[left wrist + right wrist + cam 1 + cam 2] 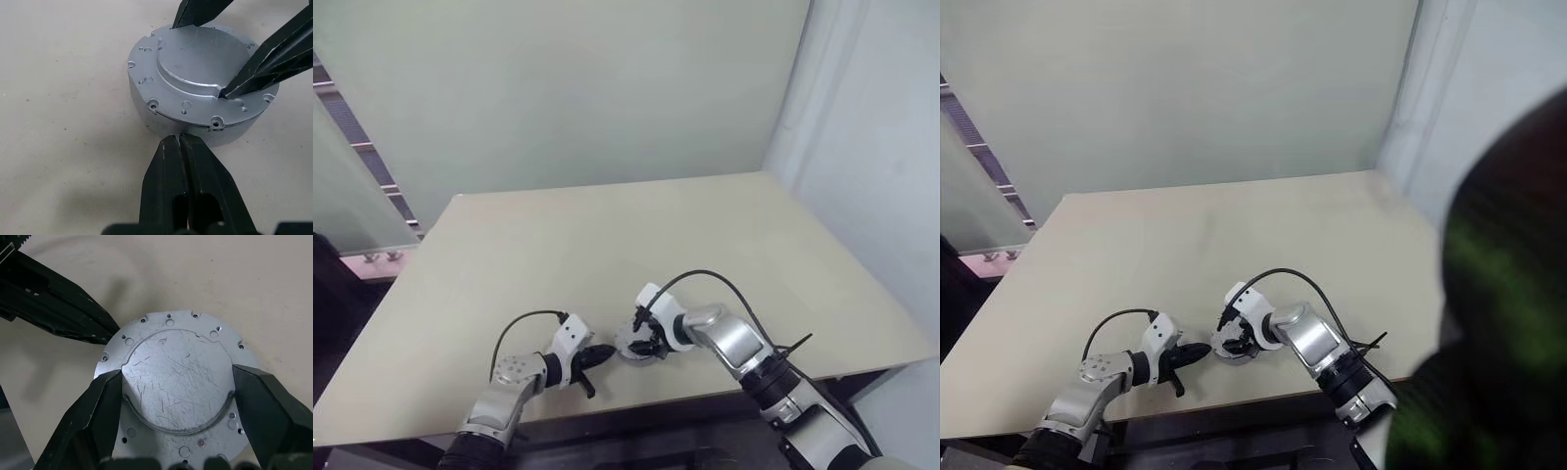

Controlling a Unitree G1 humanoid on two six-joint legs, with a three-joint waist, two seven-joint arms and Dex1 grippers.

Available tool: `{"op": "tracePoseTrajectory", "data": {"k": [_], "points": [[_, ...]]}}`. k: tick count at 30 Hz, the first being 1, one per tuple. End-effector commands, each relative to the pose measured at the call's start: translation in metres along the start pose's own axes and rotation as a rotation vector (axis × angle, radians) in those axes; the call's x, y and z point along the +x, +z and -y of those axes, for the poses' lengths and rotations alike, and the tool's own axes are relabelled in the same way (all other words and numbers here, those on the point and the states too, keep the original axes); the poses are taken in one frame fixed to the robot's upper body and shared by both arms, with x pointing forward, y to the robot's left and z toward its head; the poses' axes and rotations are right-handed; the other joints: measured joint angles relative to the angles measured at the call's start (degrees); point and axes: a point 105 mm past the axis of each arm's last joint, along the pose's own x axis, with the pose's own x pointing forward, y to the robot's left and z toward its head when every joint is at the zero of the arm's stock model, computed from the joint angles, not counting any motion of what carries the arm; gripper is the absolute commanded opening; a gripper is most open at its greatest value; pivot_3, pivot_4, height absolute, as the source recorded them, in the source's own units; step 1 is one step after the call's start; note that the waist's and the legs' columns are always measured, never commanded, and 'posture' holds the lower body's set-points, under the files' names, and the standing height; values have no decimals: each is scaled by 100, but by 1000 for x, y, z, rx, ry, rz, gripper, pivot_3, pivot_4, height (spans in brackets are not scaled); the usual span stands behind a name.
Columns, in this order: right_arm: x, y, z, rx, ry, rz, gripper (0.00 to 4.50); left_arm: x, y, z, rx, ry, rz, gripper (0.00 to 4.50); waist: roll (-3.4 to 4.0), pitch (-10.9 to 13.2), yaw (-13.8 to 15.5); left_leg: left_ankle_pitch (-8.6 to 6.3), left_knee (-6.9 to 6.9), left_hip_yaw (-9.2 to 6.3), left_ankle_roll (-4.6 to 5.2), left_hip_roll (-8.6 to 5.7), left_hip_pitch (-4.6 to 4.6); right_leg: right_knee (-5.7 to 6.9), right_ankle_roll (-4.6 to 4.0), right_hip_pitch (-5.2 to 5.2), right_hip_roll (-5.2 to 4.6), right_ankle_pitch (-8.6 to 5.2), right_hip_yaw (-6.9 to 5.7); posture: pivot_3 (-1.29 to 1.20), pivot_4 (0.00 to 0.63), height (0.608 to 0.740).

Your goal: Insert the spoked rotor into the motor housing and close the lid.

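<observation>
Closed silver motor housing (198, 83) sits near the table (607, 255) front edge, lid (178, 379) seated. Right end effector (178, 382) is spread, fingers straddling the lid's raised disc; left end effector (182, 147) is pinched empty against the housing wall. Uneven pressing risks sliding the housing off-edge or cocking the lid.
</observation>
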Motion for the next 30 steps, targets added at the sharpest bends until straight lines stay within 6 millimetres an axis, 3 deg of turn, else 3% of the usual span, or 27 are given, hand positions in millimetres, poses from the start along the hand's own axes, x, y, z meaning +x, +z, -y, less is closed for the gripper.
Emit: {"op": "tracePoseTrajectory", "data": {"k": [1,3,11,21,30], "points": [[-7,-8,2,45,16,-25,3947,3,13,1,41,-14,34,0,1,1,4,0,0,-1,0,-2,-3,0,0,-2,-1,0,0,0,0,740],[-9,-7,0,52,32,-21,4470,4,13,1,42,-16,35,0,0,0,1,0,0,-2,0,-4,-9,-2,2,-6,-2,1,0,0,0,740],[-11,-4,4,57,14,-3,4470,4,17,-3,43,-5,45,0,-1,1,1,0,0,-2,1,-2,-10,-1,2,-8,-1,1,0,0,0,740],[-6,2,2,9,4,55,4470,-26,34,-35,10,100,105,0,-4,2,-8,1,-1,-1,2,2,-14,1,3,-19,3,2,0,0,0,740],[3,0,1,-34,17,64,4470,-25,41,-35,15,101,125,0,-5,1,-7,1,-2,1,2,1,-14,0,3,-18,3,2,2,0,0,740]]}}
